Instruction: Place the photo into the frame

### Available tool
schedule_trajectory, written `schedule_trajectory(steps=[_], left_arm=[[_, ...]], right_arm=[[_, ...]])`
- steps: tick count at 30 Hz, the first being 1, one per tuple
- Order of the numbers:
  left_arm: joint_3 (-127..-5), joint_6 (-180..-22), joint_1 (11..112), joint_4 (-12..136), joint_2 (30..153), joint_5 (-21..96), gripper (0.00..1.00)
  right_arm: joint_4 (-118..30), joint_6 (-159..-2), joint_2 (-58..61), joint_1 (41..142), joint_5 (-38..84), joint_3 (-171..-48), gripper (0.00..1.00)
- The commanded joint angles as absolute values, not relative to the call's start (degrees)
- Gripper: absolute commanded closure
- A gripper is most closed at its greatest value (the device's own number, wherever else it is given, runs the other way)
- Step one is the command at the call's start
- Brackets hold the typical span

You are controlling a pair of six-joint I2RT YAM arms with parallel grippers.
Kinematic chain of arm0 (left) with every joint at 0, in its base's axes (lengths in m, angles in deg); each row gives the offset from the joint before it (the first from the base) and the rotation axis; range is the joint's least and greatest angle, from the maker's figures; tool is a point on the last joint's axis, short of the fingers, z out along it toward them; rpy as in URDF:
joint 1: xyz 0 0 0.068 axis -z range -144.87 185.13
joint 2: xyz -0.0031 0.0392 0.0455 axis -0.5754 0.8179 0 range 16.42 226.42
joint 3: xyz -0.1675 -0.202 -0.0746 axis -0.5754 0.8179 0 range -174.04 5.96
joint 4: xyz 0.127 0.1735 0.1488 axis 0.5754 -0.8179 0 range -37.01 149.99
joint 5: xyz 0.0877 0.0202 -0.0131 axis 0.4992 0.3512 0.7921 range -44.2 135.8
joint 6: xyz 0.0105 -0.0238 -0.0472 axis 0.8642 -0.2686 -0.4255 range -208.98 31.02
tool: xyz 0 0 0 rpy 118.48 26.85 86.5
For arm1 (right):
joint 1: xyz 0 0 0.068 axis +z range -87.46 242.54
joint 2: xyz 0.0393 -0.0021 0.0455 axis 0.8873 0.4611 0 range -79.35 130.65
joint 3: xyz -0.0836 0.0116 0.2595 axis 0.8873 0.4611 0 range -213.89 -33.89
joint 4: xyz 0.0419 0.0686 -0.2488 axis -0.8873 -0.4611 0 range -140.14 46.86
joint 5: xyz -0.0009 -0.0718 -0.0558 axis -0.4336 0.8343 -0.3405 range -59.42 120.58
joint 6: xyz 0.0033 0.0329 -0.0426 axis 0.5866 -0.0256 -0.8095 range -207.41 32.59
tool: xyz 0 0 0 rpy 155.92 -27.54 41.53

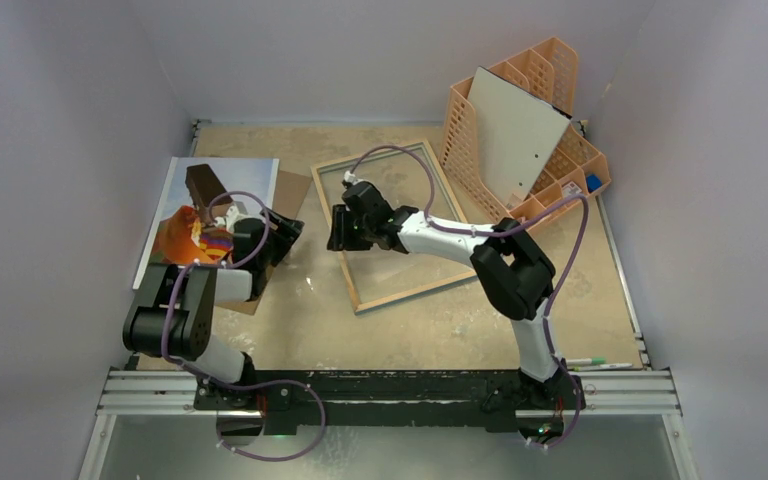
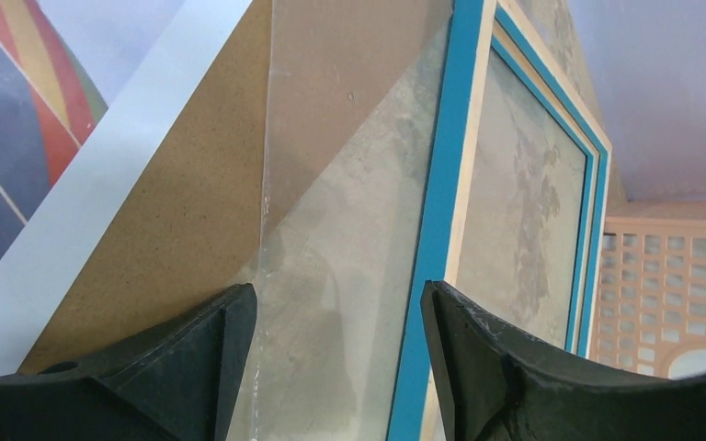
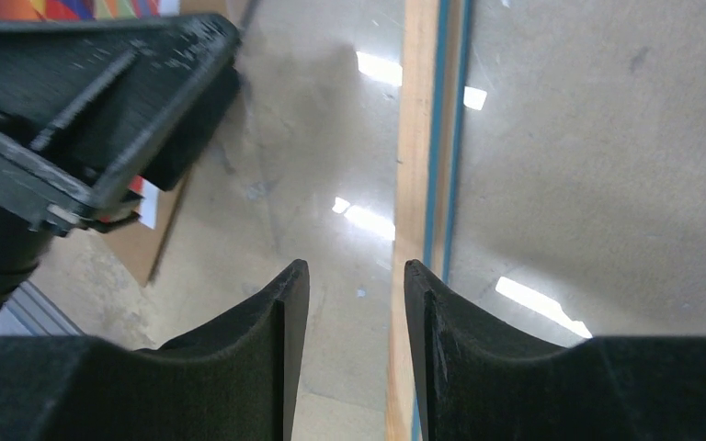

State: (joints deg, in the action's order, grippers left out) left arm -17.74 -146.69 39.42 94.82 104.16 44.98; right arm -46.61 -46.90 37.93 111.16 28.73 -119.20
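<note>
**A:** How much of the job is being counted as done?

**B:** None of it, by the look of things. At the left of the overhead view the photo (image 1: 182,222) is lying face up on the brown backing (image 1: 295,190), partly hidden under the left arm and outside the frame (image 1: 410,293).

**A:** And the left gripper (image 2: 338,303)?

**B:** It is being held just right of the photo, jaws apart, with nothing gripped.

**A:** The centre?

**B:** The frame is lying wood side up on the table, and no print is seen in it. The right gripper (image 3: 357,276) is being held at its left rail. Its fingers are slightly apart, and nothing is seen clamped.

**A:** What is left?

**B:** The photo is yet to be lifted, carried across and laid inside.
</note>
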Motion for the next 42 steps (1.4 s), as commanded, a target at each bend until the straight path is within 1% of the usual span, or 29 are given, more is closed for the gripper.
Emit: schedule_trajectory(steps=[1,6,9,13,18,23,27,32,35,39,41,42], left_arm=[[-17.6,-146.7,41.8,89.2,107.4,55.6,0.29],[-19.3,-147.0,44.5,87.8,109.5,59.5,0.25],[-19.8,-146.3,44.7,89.4,110.2,55.9,0.26],[-19.6,-147.2,44.4,93.6,109.3,49.3,0.31],[-18.5,-149.1,43.8,100.2,107.4,43.9,0.39],[-17.0,-152.7,42.5,108.2,108.5,39.6,0.42],[-16.1,-155.8,42.0,113.9,111.7,39.5,0.44],[-14.8,-158.3,42.0,116.9,115.2,43.7,0.48],[-15.3,-158.3,42.1,110.0,114.4,49.6,0.48],[-17.2,-158.0,42.8,98.3,111.8,57.0,0.41],[-18.5,-157.8,43.0,95.6,112.1,58.6,0.4],[-18.6,-157.6,43.0,96.5,112.7,58.4,0.39]], right_arm=[[-45.6,-45.9,35.7,110.4,29.4,-116.8,0.55],[-45.5,-45.5,34.9,109.8,29.2,-115.4,0.55],[-45.4,-45.5,34.5,109.4,29.0,-114.7,0.55],[-45.4,-45.5,33.8,109.1,29.1,-114.1,0.55],[-45.7,-46.0,33.3,109.0,29.5,-114.0,0.56],[-46.3,-46.6,33.0,109.0,29.8,-114.1,0.56],[-47.1,-47.3,32.7,109.0,30.4,-114.3,0.57],[-47.7,-48.3,32.3,108.8,30.5,-114.2,0.57],[-48.2,-48.7,32.6,108.6,31.3,-114.4,0.57],[-48.5,-48.8,32.7,108.4,32.2,-114.5,0.57],[-49.3,-48.5,33.0,108.1,34.4,-114.9,0.57],[-50.3,-48.2,33.5,107.8,36.5,-115.7,0.57]])
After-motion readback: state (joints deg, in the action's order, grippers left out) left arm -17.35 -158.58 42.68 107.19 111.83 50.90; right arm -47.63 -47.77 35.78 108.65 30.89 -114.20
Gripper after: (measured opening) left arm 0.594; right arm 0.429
